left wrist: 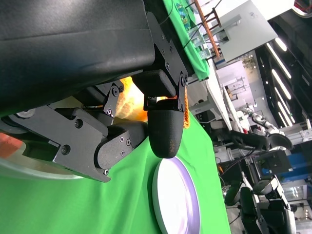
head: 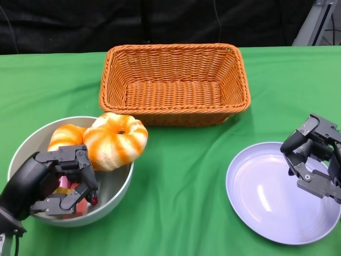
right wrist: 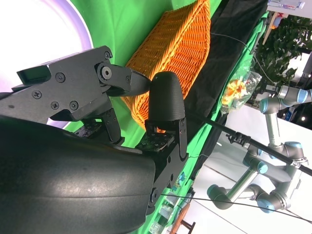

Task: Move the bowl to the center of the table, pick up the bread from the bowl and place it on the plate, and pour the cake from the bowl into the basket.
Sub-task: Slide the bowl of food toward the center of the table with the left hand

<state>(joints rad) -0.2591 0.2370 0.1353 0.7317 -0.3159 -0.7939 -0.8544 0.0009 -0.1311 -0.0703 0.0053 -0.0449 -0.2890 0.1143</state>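
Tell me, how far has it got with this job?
Barely started. The bowl sits at the table's left, not the center, with the left hand over it. Both bread pieces are inside. The plate and basket hold nothing; the right hand hovers above the plate.

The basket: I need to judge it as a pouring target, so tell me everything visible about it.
The basket is rectangular, woven from orange wicker-like strands, with a thick braided rim and sloping walls. It stands upright and empty at the far middle of the green table. Neither hand touches it. The bowl sits nearer, to its left, apparently just short of it.
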